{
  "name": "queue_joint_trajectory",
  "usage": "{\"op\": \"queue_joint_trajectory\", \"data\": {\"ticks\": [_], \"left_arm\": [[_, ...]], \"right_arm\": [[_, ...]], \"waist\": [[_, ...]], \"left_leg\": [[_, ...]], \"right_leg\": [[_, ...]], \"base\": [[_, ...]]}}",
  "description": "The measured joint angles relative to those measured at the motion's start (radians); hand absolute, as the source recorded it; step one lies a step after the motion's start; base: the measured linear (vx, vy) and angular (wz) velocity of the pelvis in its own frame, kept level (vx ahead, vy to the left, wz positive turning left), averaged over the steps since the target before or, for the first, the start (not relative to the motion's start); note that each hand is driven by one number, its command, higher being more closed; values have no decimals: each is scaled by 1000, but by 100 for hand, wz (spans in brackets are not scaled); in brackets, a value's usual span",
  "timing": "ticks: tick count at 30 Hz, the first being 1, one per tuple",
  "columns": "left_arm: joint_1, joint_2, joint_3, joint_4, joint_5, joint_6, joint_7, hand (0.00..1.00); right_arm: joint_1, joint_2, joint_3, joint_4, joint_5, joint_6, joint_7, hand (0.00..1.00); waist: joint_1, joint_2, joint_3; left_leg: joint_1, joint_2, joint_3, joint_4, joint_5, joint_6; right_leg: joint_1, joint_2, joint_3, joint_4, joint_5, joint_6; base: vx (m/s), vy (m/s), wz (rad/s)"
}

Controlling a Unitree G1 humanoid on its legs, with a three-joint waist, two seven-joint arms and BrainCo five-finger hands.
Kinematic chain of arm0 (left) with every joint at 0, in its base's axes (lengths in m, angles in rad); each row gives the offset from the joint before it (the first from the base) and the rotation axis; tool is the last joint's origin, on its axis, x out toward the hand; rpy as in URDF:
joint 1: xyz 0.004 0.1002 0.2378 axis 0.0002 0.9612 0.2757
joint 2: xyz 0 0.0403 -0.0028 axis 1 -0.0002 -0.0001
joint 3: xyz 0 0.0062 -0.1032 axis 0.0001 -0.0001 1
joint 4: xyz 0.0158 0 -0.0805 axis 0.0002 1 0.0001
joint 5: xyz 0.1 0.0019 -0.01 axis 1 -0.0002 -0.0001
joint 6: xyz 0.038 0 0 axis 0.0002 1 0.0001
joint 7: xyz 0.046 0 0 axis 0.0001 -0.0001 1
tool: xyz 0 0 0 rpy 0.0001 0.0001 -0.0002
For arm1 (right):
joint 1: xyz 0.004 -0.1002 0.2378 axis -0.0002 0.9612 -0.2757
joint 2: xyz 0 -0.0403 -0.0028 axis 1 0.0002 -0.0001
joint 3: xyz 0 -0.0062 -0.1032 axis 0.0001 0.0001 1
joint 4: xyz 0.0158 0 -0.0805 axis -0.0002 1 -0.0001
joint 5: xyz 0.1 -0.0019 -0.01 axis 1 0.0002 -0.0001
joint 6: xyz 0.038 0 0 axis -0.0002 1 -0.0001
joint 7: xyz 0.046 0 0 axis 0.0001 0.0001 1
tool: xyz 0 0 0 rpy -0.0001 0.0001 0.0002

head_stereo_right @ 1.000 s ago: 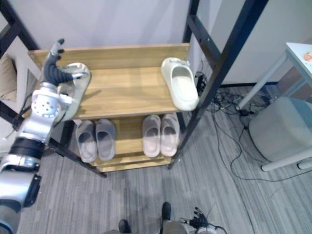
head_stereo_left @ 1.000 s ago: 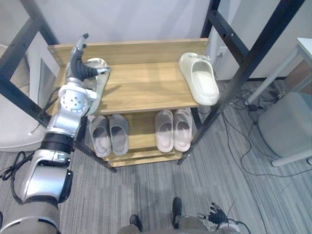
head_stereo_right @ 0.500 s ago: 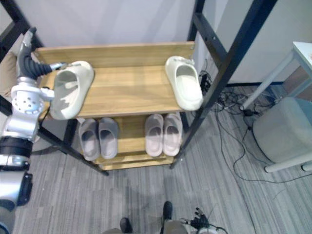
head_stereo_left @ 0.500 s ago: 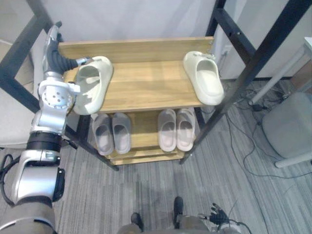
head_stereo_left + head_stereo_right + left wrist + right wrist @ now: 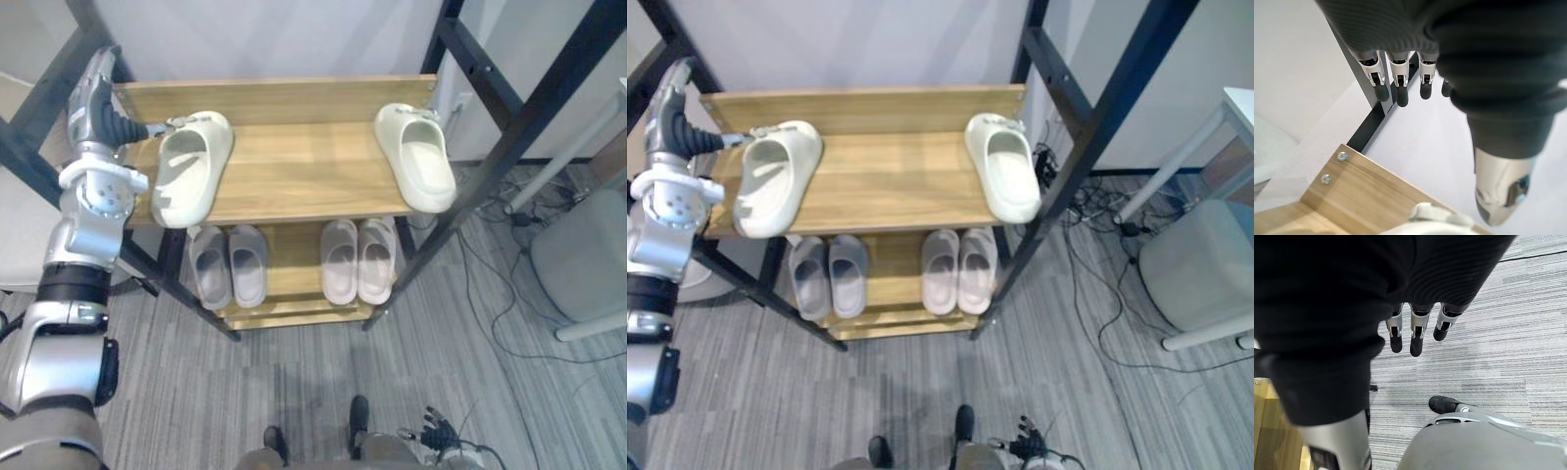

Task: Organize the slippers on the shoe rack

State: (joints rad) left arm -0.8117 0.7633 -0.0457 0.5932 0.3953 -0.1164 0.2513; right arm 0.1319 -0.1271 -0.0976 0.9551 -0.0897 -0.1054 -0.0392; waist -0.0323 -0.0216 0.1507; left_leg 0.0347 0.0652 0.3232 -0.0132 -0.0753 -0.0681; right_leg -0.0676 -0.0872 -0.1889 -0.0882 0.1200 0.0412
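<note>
I see the fingers of my left hand (image 5: 90,96) released beside the shoe rack (image 5: 294,174), one cream slipper (image 5: 191,168) just past the thumb on its top shelf, my right hand (image 5: 1416,330) slack above the floor (image 5: 1488,333).

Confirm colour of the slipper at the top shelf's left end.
Cream slipper, plain with no pattern; clearest in the left eye view.

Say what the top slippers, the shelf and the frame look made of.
Slippers: likely moulded foam or rubber, matte cream, thick and seamless. Shelf: wood or wood-look laminate, visible grain, low sheen. Frame: probably black painted metal, straight square bars.
</note>
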Motion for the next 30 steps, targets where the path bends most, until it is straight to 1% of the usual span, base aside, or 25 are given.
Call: {"op": "queue_joint_trajectory", "data": {"ticks": [5,12,14,17,18,20,22,24,30], "left_arm": [[0,8,-40,28,15,15,-17,0],[-1,8,-64,43,23,16,-20,0],[-26,9,-70,48,35,18,-21,0],[-43,9,-93,73,37,24,-22,0],[-52,9,-93,78,36,25,-22,100],[-76,9,-103,107,36,30,-22,100],[-83,8,-106,108,35,36,-23,100],[-92,8,-110,115,34,36,-39,100],[-128,-1,-112,136,26,34,-39,100]], "right_arm": [[1,0,0,0,4,0,0,0],[-1,0,-18,0,22,0,1,0],[-1,3,-18,0,22,0,1,0],[-4,10,-17,-2,19,0,0,0],[-4,10,-17,-2,19,-1,0,0],[-3,10,-17,0,17,0,-2,0],[-10,11,-16,-1,14,0,-2,0],[-12,11,-17,-1,14,0,-3,0],[-16,13,-17,-1,14,0,-4,0]], "waist": [[-4,-2,1],[-10,-3,5],[-10,-3,11],[-12,-2,15],[-11,-2,15],[-13,-3,17],[-18,-6,23],[-20,-5,29],[-30,-4,30]], "left_leg": [[0,0,13,0,-2,2],[-9,-2,28,1,-6,4],[-19,-3,30,7,-7,6],[-29,1,38,36,-24,8],[-33,0,44,37,-24,8],[-36,-2,50,39,-26,10],[-55,3,57,73,-42,12],[-53,2,68,72,-42,12],[-51,2,80,70,-42,12]], "right_leg": [[-5,0,9,0,0,0],[-29,-1,24,14,-2,-2],[-40,-3,27,19,-3,-3],[-45,-4,35,25,-3,-3],[-55,-5,40,31,-3,-3],[-62,-7,47,32,-2,-2],[-75,-8,58,42,-2,-2],[-81,-8,64,48,-2,-2],[-86,-6,73,48,-1,-1]], "base": [[-11,-6,-4],[-10,-6,-8],[0,0,0],[-22,-5,-7],[-46,-8,-12],[-49,-5,-13],[-31,-4,-13],[-20,-9,-11],[-4,-12,-5]]}}
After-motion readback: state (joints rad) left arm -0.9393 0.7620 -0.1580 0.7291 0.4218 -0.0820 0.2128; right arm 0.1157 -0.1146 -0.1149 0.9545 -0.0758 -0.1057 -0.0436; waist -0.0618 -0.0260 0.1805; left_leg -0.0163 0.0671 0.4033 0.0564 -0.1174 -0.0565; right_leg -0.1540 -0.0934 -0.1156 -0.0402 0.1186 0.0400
